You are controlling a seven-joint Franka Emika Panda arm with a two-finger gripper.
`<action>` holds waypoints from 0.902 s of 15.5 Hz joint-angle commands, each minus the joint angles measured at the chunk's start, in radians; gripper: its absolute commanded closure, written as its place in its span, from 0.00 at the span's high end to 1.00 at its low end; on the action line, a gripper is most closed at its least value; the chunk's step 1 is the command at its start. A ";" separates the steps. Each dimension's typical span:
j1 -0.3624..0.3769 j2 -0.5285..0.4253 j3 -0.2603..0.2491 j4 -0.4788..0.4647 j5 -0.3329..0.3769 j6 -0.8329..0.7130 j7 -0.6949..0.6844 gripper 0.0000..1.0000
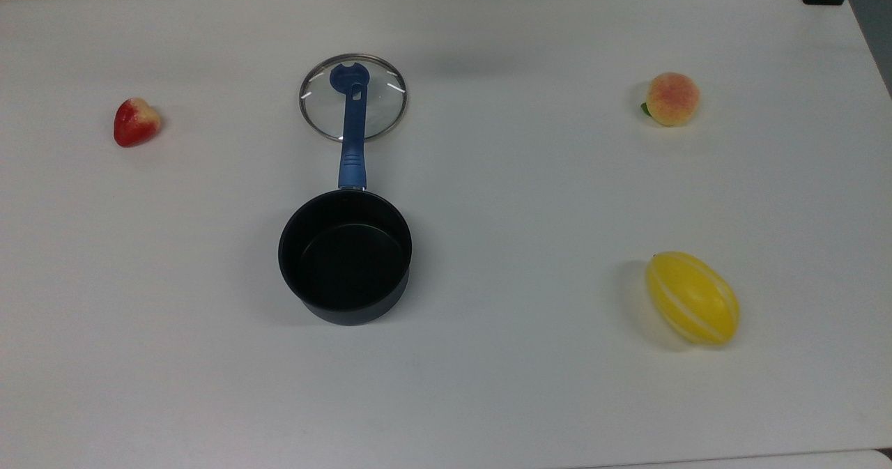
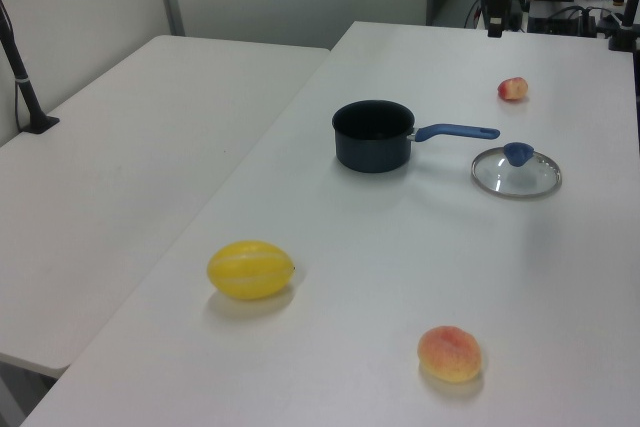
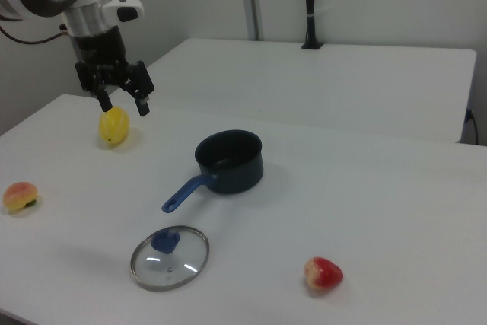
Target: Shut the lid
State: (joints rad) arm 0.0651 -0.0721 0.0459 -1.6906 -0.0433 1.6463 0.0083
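Observation:
The round glass lid [image 1: 376, 110] [image 2: 517, 175] [image 3: 169, 258] with a silver rim and blue knob lies flat on the white table, just past the end of the saucepan's blue handle. In the top view the handle crosses over the lid. The black saucepan [image 1: 345, 255] [image 2: 373, 135] [image 3: 229, 160] stands uncovered and empty. In the right view my gripper [image 3: 123, 104] hangs open high above the table at the upper left, well away from lid and pan, with nothing between its fingers.
A red strawberry [image 1: 136, 121] [image 3: 323, 274] lies at the top view's left. A peach [image 1: 671, 98] [image 2: 449, 353] and a yellow melon [image 1: 693, 297] [image 2: 250, 269] [image 3: 112, 126] lie at the top view's right. A second white table [image 2: 120, 127] adjoins.

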 commanded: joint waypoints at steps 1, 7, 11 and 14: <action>0.005 -0.018 -0.017 -0.014 0.020 0.000 -0.022 1.00; 0.001 -0.018 -0.017 -0.034 0.020 -0.003 -0.031 1.00; 0.007 -0.025 -0.017 -0.061 0.017 -0.032 -0.039 1.00; 0.004 -0.025 -0.017 -0.092 0.017 -0.049 -0.041 1.00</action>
State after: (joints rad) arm 0.0643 -0.0724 0.0407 -1.7344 -0.0433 1.6226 -0.0002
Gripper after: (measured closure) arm 0.000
